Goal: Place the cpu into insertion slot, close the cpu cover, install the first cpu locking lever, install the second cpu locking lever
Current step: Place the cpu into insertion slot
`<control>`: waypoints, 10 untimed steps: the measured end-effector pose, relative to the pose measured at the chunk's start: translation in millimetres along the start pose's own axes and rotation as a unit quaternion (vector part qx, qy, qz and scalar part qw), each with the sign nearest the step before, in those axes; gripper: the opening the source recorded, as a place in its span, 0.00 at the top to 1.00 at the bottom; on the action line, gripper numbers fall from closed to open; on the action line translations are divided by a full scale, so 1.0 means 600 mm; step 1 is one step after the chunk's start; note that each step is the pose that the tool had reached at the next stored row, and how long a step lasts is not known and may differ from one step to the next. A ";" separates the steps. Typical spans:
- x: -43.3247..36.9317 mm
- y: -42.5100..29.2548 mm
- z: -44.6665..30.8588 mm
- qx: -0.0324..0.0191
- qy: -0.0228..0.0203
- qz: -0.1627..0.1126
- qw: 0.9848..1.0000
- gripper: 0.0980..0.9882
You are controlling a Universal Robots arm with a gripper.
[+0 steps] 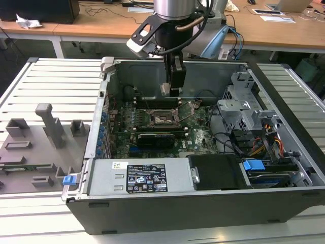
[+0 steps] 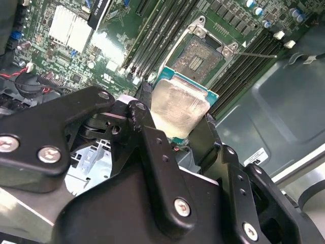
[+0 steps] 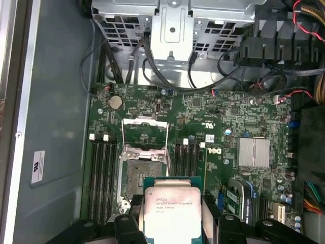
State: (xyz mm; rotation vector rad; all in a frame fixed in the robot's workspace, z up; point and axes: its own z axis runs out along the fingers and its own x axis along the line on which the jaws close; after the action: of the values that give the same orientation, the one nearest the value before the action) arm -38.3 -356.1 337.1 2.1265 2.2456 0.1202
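While the cpu [image 3: 170,211] is not yet seated, the fingers [image 3: 210,216] clamp it by two opposite edges, with its metal top facing the first wrist view's camera. In the exterior view the gripper [image 1: 171,86] hangs at upper centre, inside the open computer case [image 1: 152,203] and above the insertion slot [image 3: 144,173]. The slot is bare and its pin field exposed; the cpu cover [image 3: 144,133] is swung up off it. By my reading the chip is picked up and placing is under way, with cover closing and both levers left.

The case lies on a pale slatted desk [image 1: 56,86]. Grey fixture blocks [image 1: 48,127] sit at frame left. Wooden desks [image 1: 284,30] with papers run along the top edge.
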 end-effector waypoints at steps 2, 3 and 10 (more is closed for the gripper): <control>0.000 -0.001 0.002 0.000 0.000 0.001 1.000 0.50; 0.000 -0.001 0.003 0.000 0.000 0.001 1.000 0.50; 0.000 -0.004 0.016 0.000 0.000 0.003 1.000 0.50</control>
State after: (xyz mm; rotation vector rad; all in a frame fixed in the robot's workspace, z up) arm -39.8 -356.1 327.3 2.1328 2.2394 0.1195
